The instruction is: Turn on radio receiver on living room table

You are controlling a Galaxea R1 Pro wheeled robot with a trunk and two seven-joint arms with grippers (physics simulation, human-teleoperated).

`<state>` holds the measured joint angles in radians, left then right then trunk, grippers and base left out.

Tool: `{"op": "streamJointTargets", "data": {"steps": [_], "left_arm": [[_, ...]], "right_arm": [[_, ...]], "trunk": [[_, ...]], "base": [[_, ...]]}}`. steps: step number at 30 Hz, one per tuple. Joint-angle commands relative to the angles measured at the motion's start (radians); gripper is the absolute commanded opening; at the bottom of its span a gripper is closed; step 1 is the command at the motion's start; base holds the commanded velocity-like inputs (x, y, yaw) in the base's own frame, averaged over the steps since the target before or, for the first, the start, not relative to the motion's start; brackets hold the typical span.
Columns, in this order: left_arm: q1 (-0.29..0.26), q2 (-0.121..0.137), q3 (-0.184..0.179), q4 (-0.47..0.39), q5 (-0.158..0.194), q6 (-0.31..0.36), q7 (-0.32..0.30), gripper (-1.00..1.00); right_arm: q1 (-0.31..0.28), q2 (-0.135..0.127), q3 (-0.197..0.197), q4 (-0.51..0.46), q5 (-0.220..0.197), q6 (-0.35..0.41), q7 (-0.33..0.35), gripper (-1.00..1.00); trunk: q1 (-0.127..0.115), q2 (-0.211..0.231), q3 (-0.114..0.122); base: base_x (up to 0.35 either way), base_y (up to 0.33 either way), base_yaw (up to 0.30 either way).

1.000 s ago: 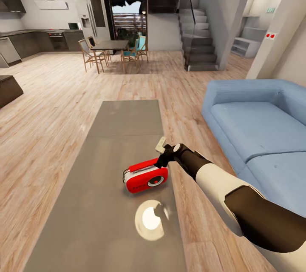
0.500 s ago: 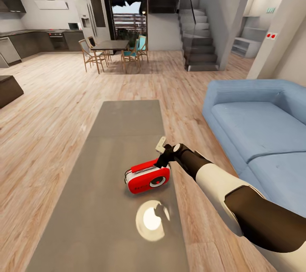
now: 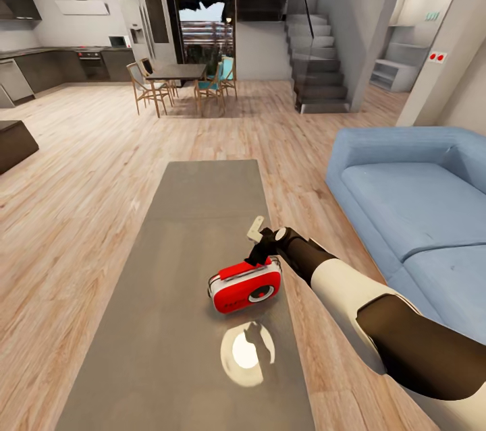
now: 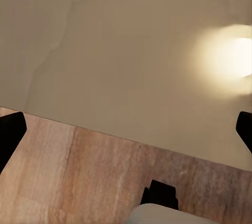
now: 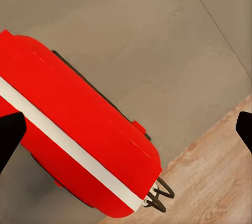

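Radio receiver, upright near the glossy worktop's right edge, is judged light, rigid and easily slid, best pressed from above by the wide-open, empty right end effector.

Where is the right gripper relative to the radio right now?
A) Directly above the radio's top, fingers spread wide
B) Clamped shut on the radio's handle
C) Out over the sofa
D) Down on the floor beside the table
A: in the head view the right gripper is at the radio receiver on the table, and the right wrist view looks straight down on its red top between widely spread fingertips.
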<state>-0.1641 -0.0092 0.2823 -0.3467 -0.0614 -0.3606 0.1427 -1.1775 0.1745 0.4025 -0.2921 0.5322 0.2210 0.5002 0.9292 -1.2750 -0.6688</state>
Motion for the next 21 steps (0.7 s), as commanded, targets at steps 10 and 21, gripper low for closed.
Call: {"op": "streamJointTargets", "data": {"steps": [10,21], "left_arm": [[0.000,0.000,0.000,0.000,0.000,0.000,0.001,1.00],[0.000,0.000,0.000,0.000,0.000,0.000,0.001,1.00]], "right_arm": [[0.001,0.000,0.000,0.002,0.001,-0.001,0.009,1.00],[0.001,0.000,0.000,0.002,-0.001,-0.002,0.013,1.00]], "trunk": [[0.000,0.000,0.000],[0.000,0.000,0.000]], "base": [[0.001,0.003,0.000],[0.000,0.000,0.000]]}}
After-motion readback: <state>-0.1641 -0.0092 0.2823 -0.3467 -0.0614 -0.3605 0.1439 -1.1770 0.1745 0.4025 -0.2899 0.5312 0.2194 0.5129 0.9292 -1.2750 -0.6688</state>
